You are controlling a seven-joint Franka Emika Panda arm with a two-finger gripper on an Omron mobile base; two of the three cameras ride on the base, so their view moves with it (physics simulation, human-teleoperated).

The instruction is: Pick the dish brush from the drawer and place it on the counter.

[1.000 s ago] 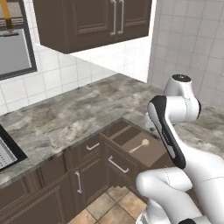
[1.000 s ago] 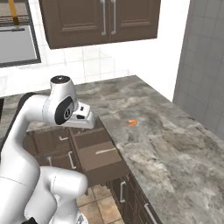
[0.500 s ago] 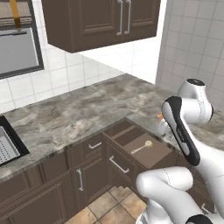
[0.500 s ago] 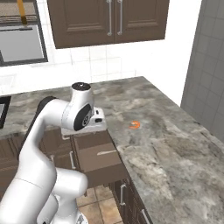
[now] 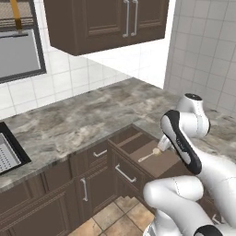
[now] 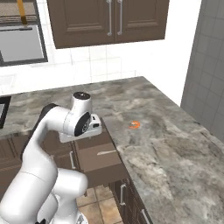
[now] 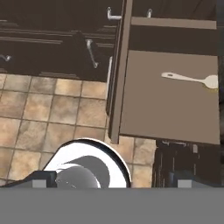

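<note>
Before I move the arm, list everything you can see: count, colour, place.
dish brush: one, pale cream, lying flat in the open drawer
drawer: one, dark brown, lighter inside, pulled out, silver handle
counter: one, grey-beige marbled, over dark cabinets
small orange object: one, on the counter
wall cabinets: dark brown, above the counter
floor tiles: tan, below the drawer
robot arm: white, above the drawer; jaws hidden

White arm (image 6: 48, 131) folded at the elbow, wrist angled steeply downward
</note>
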